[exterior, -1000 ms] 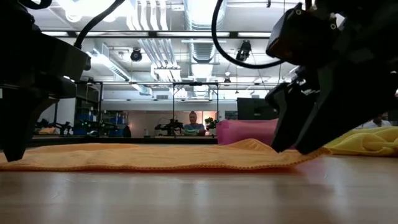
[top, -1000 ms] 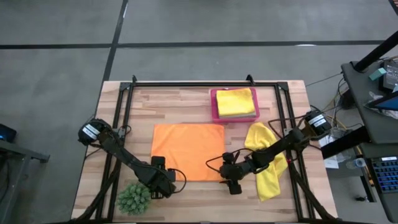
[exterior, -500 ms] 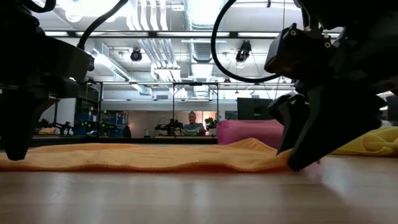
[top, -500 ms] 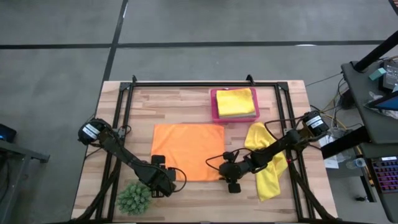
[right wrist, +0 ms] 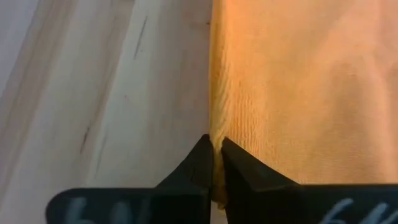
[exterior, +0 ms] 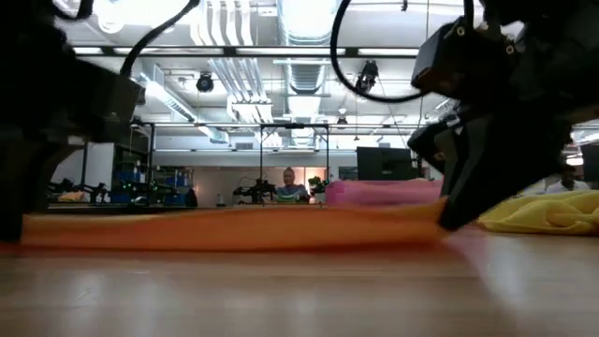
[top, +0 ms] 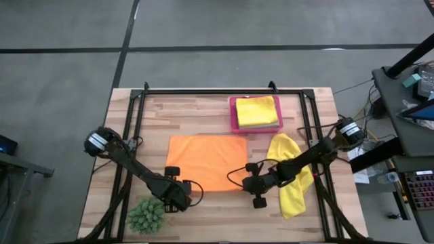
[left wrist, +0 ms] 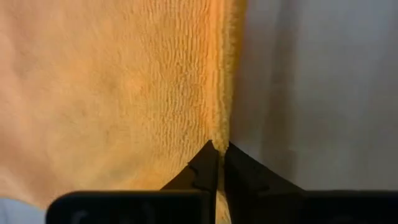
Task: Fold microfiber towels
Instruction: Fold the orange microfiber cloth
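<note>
Both claws are pinching the near edge of the orange towel (top: 206,163): left claw (left wrist: 217,149) and right claw (right wrist: 215,146) clamped at its 2 corners. That edge is lifted a little, the rest still lying mid-surface (top: 203,108), bare wood around.

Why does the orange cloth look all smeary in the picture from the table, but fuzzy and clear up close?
Low view: the orange towel is a smeared band and the dark arms are soft-edged, with bright ceiling lights glaring above. Left wrist view: the towel's weave is sharp. Right wrist view: the weave is crisp too, and the wood grain beside it.
</note>
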Robot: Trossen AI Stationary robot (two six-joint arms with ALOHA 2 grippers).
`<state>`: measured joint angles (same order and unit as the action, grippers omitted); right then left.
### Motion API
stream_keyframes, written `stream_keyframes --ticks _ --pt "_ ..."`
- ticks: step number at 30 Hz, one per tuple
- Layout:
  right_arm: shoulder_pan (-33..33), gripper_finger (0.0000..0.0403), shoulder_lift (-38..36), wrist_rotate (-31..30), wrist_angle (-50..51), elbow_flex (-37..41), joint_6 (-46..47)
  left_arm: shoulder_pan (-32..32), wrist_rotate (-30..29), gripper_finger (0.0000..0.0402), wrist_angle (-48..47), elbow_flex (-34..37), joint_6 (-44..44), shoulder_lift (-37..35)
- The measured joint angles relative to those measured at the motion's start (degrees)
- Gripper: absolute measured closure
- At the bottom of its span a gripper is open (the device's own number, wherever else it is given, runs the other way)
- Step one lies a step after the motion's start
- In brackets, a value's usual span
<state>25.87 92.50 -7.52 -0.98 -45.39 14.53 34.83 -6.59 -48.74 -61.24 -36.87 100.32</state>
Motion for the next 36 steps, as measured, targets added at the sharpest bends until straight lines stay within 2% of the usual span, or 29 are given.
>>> stream_keyframes --ticks 9,15,18,25,36 --pt "0.0 0.0394 -7.9 0.0 10.9 -0.4 -0.7 -0.1 0.8 0.0401 0.0 -5.6 3.2 -5.9" --pt "-0.4 0.0394 -11.9 -1.2 14.8 -2.2 -1.7 -0.6 2.0 0.0401 -0.4 -8.1 4.1 -6.6" --pt "-1.2 0.0394 -12.7 -3.0 17.5 -3.5 -2.0 -1.1 2.0 0.0401 -3.7 -8.7 4.8 -6.7" --pt "-5.3 0.0394 -12.6 -8.1 23.6 -6.1 -4.4 -4.3 1.7 0.0401 -12.3 -8.8 7.4 -6.7" --pt "-15.1 0.0394 -12.4 -9.1 24.5 -6.0 -10.5 -13.2 1.7 0.0401 -14.4 -8.5 21.4 -6.8"
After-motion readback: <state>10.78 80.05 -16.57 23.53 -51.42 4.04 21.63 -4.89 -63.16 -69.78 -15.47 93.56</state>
